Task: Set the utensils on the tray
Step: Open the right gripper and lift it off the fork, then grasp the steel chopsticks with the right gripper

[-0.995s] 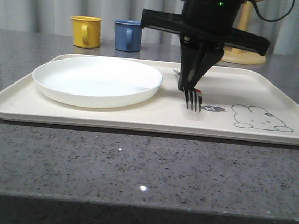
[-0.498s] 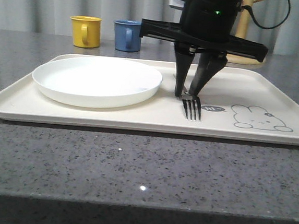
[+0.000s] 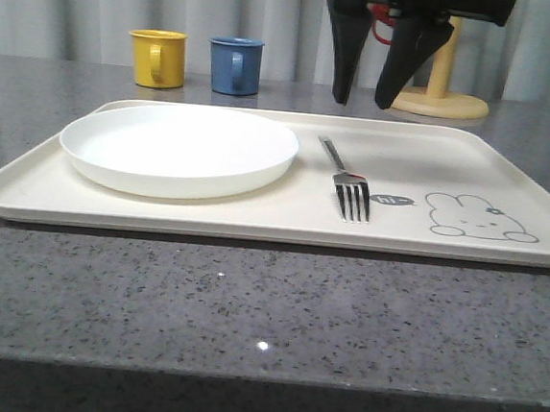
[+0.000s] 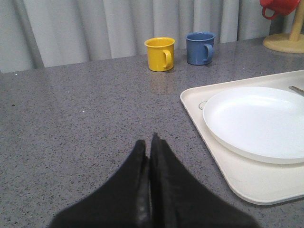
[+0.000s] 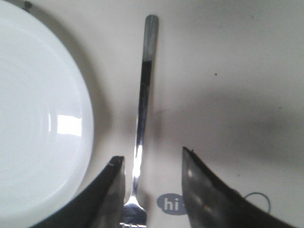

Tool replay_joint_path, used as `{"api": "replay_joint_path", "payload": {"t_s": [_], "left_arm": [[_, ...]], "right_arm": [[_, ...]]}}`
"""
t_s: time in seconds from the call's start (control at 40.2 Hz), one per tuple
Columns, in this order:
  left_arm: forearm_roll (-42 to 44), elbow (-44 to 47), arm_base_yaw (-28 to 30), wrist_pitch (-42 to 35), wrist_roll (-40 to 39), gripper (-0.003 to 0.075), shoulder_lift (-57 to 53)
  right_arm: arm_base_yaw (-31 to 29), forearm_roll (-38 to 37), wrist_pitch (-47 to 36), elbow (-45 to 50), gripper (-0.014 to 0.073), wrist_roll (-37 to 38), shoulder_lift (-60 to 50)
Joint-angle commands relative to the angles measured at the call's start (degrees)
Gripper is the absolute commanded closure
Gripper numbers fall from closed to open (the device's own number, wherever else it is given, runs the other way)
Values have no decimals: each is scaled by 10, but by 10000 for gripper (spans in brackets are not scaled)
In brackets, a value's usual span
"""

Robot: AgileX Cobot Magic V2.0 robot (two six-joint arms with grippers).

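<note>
The tray (image 3: 503, 247) is set on the table (image 3: 247, 310). The plate (image 3: 179, 147) is seated on its left half. The fork (image 3: 348, 179) is laid flat beside the plate, released. The right gripper (image 3: 366, 93) is held above it, jaws spread. The left gripper (image 4: 150, 152) is pressed together, holding nothing.

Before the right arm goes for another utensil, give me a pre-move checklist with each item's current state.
1. Fork released and lying flat on the tray: ok.
2. Right gripper open, above the fork and apart from it: ok.
3. Fork apart from the plate, beside it: ok.
4. Plate on the tray: ok.
5. Left gripper shut, holding nothing, over bare table away from the tray: ok.
6. Location of the next utensil to fetch: cannot tell.
</note>
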Motion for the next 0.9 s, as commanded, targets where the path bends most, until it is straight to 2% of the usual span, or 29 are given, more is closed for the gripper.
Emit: {"api": "replay_joint_path", "payload": {"t_s": [0.0,0.174,0.373,0.523,0.647,0.871], "left_arm": [[-6,-15,0,-47,-4,738,5],[-6,-15,0,-47,-4,738,5],[-6,-15,0,-47,-4,738,5],[-6,-15,0,-47,-4,738,5],[-6,-15,0,-47,-4,738,5],[-6,-15,0,-47,-4,738,5]], "right_arm": [[-24,-12,63,-10,273,-44,-53],[-92,-15,62,61,273,-90,-125],[-224,-20,62,168,273,-135,-201],[-306,-19,42,219,274,-168,-212],[-334,-6,9,251,274,-187,-211],[-337,-6,-50,269,274,-190,-198]]}}
